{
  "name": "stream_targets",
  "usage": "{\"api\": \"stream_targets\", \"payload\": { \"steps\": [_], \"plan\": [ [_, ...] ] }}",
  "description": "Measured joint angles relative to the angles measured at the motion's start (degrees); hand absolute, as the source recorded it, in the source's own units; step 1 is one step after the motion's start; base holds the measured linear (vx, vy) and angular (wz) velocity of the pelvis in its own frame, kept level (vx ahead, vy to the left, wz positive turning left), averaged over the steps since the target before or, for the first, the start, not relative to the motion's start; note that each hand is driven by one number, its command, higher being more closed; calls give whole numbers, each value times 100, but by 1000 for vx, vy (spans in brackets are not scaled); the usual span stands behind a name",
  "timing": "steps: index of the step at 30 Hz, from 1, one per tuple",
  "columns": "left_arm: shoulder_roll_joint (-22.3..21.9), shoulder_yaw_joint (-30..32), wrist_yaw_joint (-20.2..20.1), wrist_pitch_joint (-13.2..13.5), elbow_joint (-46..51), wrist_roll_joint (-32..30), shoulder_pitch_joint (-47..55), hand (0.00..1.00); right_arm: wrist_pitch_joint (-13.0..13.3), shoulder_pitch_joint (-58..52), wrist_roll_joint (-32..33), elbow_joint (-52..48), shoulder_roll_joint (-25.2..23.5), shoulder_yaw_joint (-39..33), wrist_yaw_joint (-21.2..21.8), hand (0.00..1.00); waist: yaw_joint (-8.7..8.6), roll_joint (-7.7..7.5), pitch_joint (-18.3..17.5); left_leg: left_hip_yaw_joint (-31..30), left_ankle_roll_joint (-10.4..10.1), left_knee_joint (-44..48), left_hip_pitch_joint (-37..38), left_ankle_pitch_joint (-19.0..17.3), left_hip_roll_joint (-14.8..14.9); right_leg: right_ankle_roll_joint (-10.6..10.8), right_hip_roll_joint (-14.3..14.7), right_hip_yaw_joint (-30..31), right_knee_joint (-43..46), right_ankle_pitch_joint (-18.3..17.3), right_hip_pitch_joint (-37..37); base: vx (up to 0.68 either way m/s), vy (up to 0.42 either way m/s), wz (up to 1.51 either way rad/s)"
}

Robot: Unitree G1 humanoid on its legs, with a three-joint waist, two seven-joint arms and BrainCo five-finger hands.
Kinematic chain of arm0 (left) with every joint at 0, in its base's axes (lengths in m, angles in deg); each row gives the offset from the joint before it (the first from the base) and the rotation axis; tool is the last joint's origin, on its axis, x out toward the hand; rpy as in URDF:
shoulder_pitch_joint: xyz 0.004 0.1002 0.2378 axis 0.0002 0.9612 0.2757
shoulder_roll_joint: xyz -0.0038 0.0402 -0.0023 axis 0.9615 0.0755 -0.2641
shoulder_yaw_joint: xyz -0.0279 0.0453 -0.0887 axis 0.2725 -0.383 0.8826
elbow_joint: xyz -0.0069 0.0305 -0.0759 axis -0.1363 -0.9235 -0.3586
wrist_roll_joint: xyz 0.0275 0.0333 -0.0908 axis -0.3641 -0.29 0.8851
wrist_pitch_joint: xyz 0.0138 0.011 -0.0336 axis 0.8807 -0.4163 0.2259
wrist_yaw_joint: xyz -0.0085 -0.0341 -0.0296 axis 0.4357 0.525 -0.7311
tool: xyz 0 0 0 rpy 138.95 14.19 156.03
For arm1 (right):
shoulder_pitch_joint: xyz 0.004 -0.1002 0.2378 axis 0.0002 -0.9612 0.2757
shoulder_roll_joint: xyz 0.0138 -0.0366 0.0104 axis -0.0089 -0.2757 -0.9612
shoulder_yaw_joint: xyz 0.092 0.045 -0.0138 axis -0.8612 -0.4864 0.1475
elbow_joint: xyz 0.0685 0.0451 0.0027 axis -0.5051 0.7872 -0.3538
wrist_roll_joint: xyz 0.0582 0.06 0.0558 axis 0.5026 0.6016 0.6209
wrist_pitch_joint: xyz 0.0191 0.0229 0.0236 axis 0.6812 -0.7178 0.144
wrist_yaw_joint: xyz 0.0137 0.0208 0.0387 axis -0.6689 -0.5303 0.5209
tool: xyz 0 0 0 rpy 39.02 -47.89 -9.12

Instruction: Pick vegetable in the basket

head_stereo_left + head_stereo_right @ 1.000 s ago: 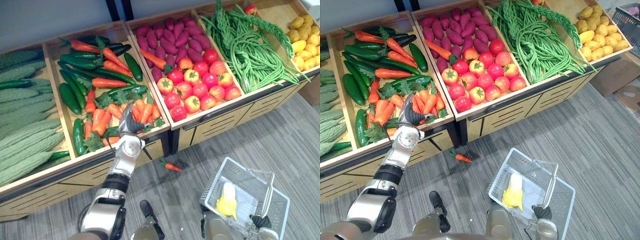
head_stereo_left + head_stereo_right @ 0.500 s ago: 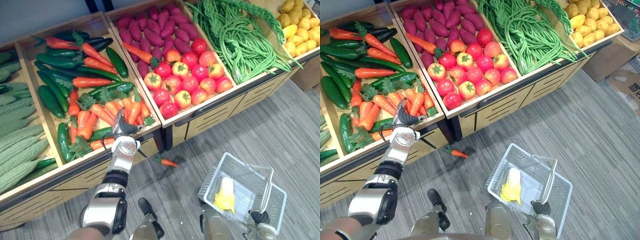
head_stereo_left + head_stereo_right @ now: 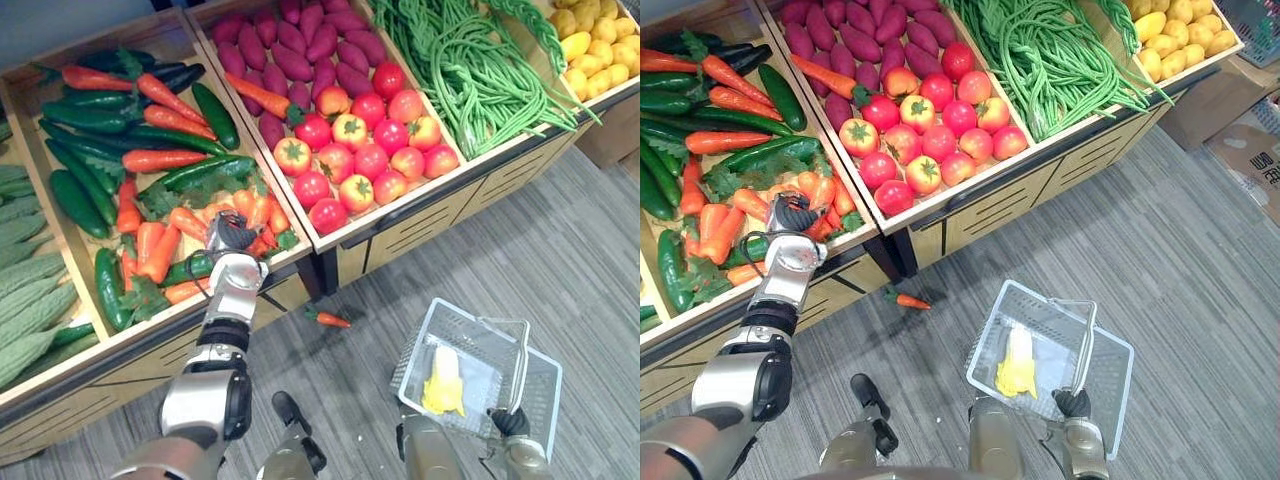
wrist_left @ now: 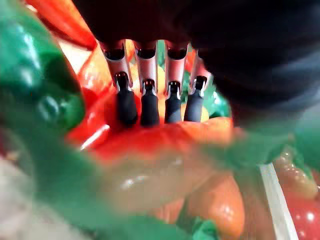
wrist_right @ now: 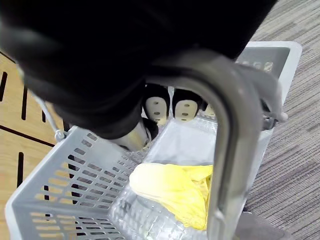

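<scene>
Left hand (image 3: 230, 238) is sunk in the carrot pile, in the bench (image 3: 420, 215) bin shared with cucumbers (image 3: 70, 195). Its fingers (image 4: 125, 102) are half open and closing on 1 carrot (image 4: 165, 140), which is not lifted clear of the pile. Tomatoes (image 3: 365, 160) are seen in the next bin over, with long beans (image 3: 480, 75) beyond them. 1 loose carrot (image 3: 330, 320) is seen on the floor (image 3: 560, 250) by the bench front. The basket (image 3: 412, 345) is held low over the floor, right of that. 1 yellow vegetable (image 3: 442, 380) is lying inside. Right hand (image 3: 1072, 403) fingers (image 5: 157, 107) are wrapped round the basket handle (image 5: 222, 150).
</scene>
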Motion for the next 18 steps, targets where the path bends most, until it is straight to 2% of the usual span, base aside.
{"api": "stream_targets", "payload": {
  "steps": [3,18],
  "plan": [
    [-22,-2,-112,-4,-80,1,-49,100,3,58,-2,-20,0,63,0,100,-28,-2,0,61,-6,0,9,-4,13,4,2,67,-29,31,-21,43,-7,-13],
    [-29,22,-157,-12,-148,10,-50,100,-3,44,-24,-18,3,175,6,100,-29,-16,-10,62,-42,-1,56,35,95,-13,62,64,-30,70,12,7,-10,-1]
  ]
}}
